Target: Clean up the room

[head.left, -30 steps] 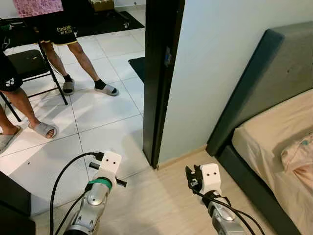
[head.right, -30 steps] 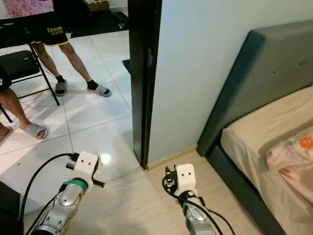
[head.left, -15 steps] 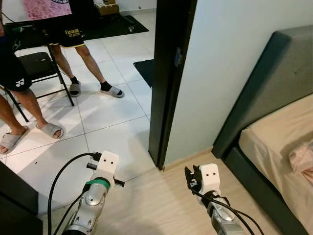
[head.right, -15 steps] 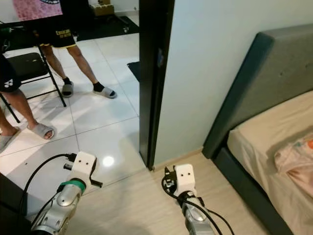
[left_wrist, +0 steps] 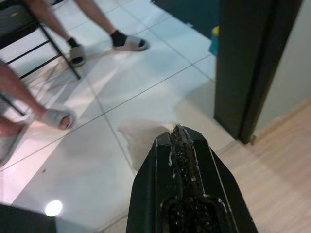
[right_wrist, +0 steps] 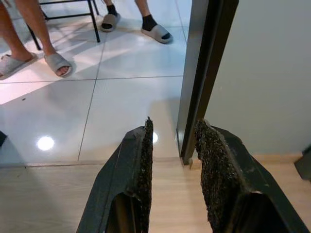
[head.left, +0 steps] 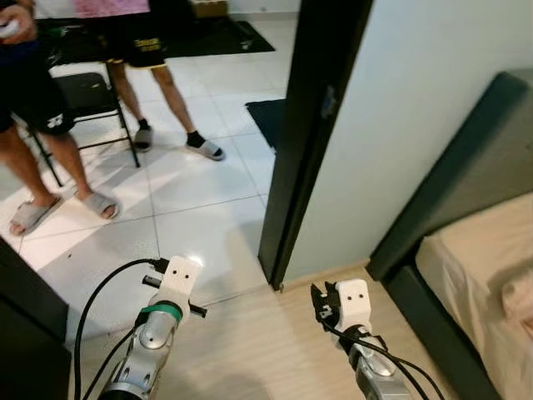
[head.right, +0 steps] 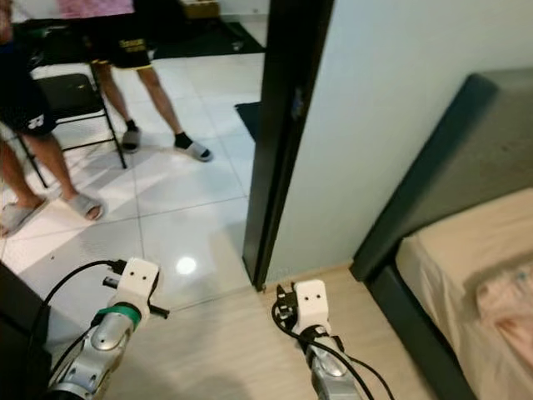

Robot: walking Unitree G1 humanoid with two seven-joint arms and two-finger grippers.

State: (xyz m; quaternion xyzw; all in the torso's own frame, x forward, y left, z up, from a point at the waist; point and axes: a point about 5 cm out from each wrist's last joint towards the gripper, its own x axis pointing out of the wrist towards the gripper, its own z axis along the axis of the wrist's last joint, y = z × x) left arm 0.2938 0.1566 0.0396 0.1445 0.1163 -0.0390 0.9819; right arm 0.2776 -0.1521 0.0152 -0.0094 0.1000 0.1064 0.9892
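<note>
Hovering low at 7 o'clock, the left gripper has its fingers pressed together — the right gripper, at 5 o'clock, spread apart; bed at 3 o'clock, door frame at 12.

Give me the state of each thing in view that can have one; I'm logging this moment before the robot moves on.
left gripper: shut, holding a thin whitish tissue or cloth, above the floor.
right gripper: open, holding nothing.
folding chair: unfolded, standing on the tiles, nobody seated.
bed: covered with a beige sheet, a pink cloth lying crumpled on it.
two people: standing, in slippers, on the tiles.
</note>
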